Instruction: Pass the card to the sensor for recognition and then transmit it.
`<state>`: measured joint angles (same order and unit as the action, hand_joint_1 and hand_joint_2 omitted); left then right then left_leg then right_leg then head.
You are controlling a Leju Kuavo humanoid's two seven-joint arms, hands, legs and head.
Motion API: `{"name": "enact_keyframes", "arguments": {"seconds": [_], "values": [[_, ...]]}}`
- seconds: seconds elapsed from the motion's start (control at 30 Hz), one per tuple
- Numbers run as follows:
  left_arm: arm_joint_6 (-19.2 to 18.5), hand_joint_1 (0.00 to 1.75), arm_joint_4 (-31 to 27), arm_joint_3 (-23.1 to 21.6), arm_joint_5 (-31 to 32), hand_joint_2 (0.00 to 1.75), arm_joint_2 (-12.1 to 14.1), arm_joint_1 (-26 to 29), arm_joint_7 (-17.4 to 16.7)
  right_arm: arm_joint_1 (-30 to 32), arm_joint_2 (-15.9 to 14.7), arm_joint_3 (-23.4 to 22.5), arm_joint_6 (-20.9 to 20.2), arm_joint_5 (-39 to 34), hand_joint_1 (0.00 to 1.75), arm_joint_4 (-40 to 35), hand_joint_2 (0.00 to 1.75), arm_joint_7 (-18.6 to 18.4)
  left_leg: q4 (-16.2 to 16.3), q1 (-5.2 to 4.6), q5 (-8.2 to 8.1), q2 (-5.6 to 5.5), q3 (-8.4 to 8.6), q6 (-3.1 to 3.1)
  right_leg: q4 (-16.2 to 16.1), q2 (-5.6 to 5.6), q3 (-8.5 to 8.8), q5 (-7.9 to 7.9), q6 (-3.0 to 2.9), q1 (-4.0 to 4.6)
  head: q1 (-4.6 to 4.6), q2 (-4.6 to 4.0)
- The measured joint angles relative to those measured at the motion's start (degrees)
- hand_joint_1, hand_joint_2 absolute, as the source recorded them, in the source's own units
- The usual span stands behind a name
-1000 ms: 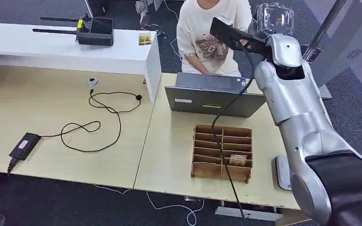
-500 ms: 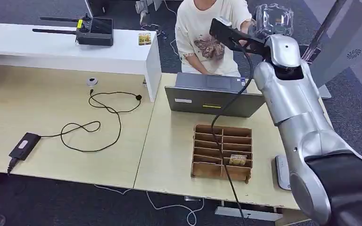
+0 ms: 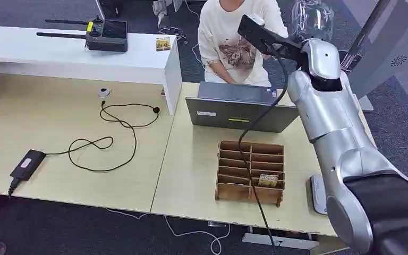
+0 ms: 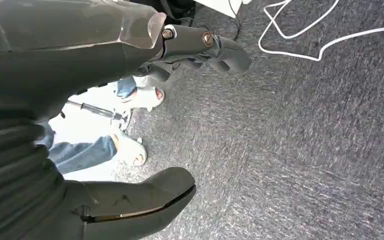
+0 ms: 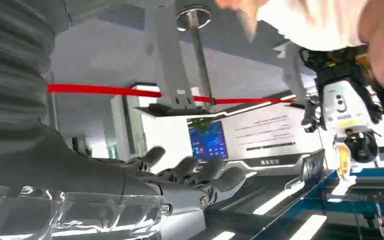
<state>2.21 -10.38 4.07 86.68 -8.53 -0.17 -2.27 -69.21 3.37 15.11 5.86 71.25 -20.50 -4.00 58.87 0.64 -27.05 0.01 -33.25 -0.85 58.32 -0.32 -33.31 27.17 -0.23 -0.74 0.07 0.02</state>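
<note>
- Above the laptop [image 3: 240,112], your right arm reaches up toward the person [image 3: 232,37]; the right hand [image 5: 190,175] is empty, fingers loosely spread.
- Your left hand [image 4: 130,125] hangs over carpet, fingers apart, gripping nothing.
- You'll find what looks like the card [image 3: 268,180] in the wooden divider tray [image 3: 251,171].
- Loose black cable [image 3: 106,139] lies on the table [image 3: 74,175].

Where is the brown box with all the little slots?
In the head view, the slotted box sits on the right-hand desk, just in front of the laptop and beside the robot's right arm.
</note>
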Motion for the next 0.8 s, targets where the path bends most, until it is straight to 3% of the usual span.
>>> {"name": "enact_keyframes", "arguments": {"seconds": [0.3,0.43,0.6,0.8], "values": [[0.0,0.0,0.0,0.0,0.0,1.75,-0.1,0.0,0.0,3.5,0.3,-4.1,10.2,-7.8,0.0,-3.1,1.75,10.6,0.0,0.0,0.0,-0.01,0.0,0.0,0.0,-0.01,0.01,0.0,0.0,0.0,0.0,0.0],[0.2,0.0,0.0,0.0,0.0,1.75,-0.1,0.0,-0.2,6.7,0.8,-6.8,14.4,-16.4,0.0,-6.2,1.75,18.8,0.0,0.0,0.0,-0.01,0.0,0.0,0.0,-0.01,0.01,0.0,0.0,0.0,0.0,0.0],[0.3,0.0,0.0,0.0,-0.1,1.75,-0.1,0.0,-0.6,14.4,1.1,-8.6,13.5,-30.5,0.0,-15.6,1.75,24.7,0.0,0.0,0.0,-0.02,0.0,0.0,0.0,-0.02,0.01,0.0,0.0,0.0,0.0,0.0],[0.2,0.0,0.0,0.0,-0.1,1.75,-0.1,0.0,-1.3,27.3,1.0,-8.6,7.7,-43.0,0.0,-34.8,1.75,25.1,0.0,0.0,-0.02,-0.03,-0.01,0.0,0.0,-0.02,-0.02,0.01,0.01,0.0,-0.02,0.0]]}}
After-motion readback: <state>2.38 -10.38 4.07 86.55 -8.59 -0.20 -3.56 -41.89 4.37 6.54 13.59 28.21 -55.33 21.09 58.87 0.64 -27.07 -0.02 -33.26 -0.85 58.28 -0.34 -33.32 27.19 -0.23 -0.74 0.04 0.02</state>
